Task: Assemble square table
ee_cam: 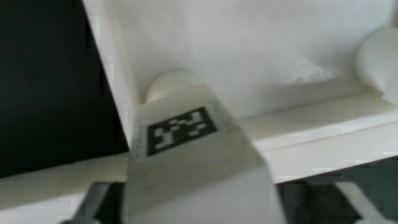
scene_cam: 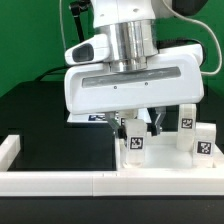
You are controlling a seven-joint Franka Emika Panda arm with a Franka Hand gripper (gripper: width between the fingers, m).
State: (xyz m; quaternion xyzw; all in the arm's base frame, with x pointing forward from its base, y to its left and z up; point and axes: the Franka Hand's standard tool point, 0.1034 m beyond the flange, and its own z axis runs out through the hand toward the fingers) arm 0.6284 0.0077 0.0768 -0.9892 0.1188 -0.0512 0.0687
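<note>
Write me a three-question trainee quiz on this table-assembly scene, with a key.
1. True or false: a tagged leg stands between the fingers of the tool.
2. In the exterior view, how many other legs stand to the right of the tool? A: none. B: two. C: five.
3. Fill in: the backdrop behind the arm is coloured ____.
Key: 1 true; 2 B; 3 green.

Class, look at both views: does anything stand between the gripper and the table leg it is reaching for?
Nothing visible does. In the wrist view the tagged leg lies right between the jaws; in the exterior view the gripper is down at that leg.
</note>
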